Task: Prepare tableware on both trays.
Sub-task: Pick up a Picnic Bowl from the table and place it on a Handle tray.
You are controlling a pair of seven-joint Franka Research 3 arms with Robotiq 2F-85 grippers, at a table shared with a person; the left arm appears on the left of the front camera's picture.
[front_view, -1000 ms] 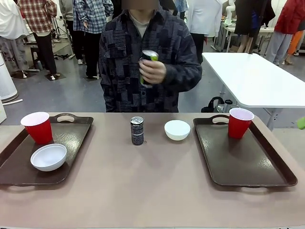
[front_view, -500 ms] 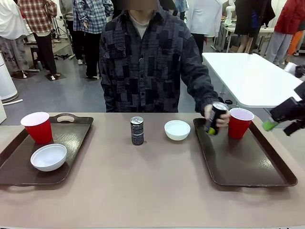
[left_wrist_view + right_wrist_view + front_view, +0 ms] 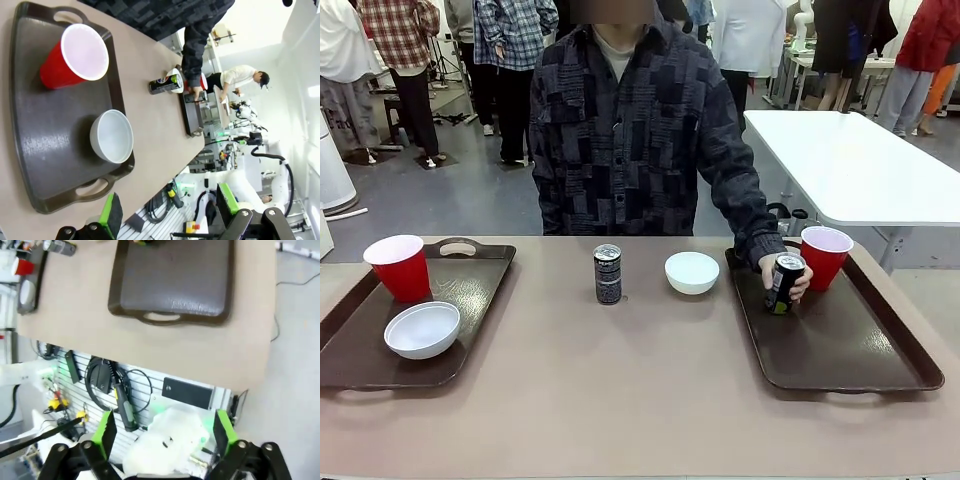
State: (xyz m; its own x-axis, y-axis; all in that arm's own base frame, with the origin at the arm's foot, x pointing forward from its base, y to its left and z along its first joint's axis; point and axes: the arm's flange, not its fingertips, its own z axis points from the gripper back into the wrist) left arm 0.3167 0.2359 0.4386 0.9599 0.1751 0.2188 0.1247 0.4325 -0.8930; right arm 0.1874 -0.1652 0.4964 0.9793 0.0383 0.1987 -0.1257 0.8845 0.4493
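Tan table (image 3: pixel 640 400); white table (image 3: pixel 860 170) behind, right; person (image 3: pixel 630 130) in dark patchwork shirt opposite.

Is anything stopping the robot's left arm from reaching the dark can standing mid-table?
Probably not: the can stands alone on bare table, apart from the white bowl beside it, and the left gripper is open, holding nothing.

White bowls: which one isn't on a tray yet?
The bowl on the bare table, between the standing can and the right tray. The other bowl sits inside the left tray.
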